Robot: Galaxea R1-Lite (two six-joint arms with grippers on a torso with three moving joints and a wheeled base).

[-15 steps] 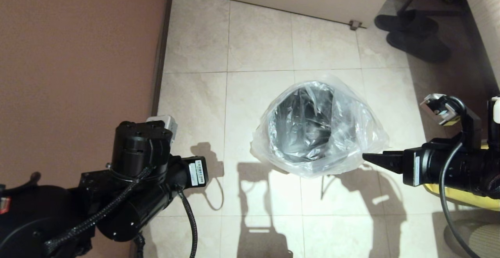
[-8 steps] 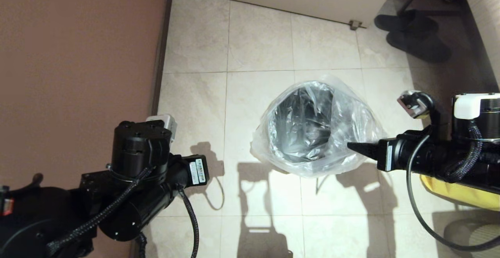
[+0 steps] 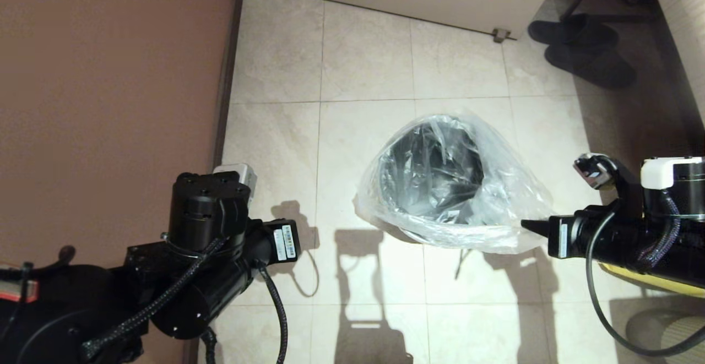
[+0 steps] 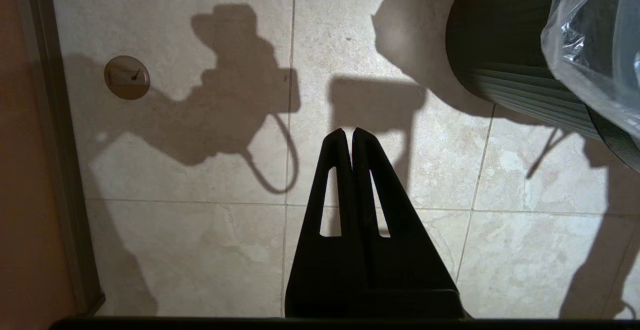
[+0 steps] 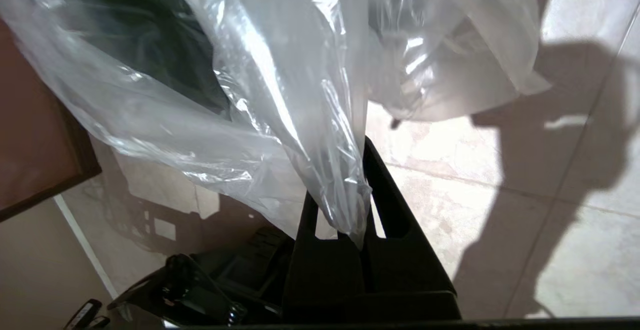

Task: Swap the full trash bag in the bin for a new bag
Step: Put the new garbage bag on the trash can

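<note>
Scene: the right gripper (image 5: 345, 205) is pinching a fold of the new bag (image 3: 498, 188) between pressed-together jaws, at the near right of the bin (image 3: 424, 174), which is standing mid-floor with the film draped over its mouth.
Left arm: the left gripper (image 4: 351, 138) is hanging low at the near left, jaws pressed together on nothing, well apart from the bin.
Risk, tearing: the thin film is looking taut at the pinch; a hard sideways pull could be ripping it.
Risk, slipping: the far-left edge could be sliding off the rim if only one side is drawn.
Risk, tipping: the bin may be light enough to be dragged.
Surface: pale glossy floor tiles (image 3: 363, 61) are catching hard shadows.
Room: a brown wall (image 3: 104, 77) is running along the left; dark slippers (image 3: 584, 47) are lying far right; a yellow bag (image 3: 650, 278) is showing near right.
</note>
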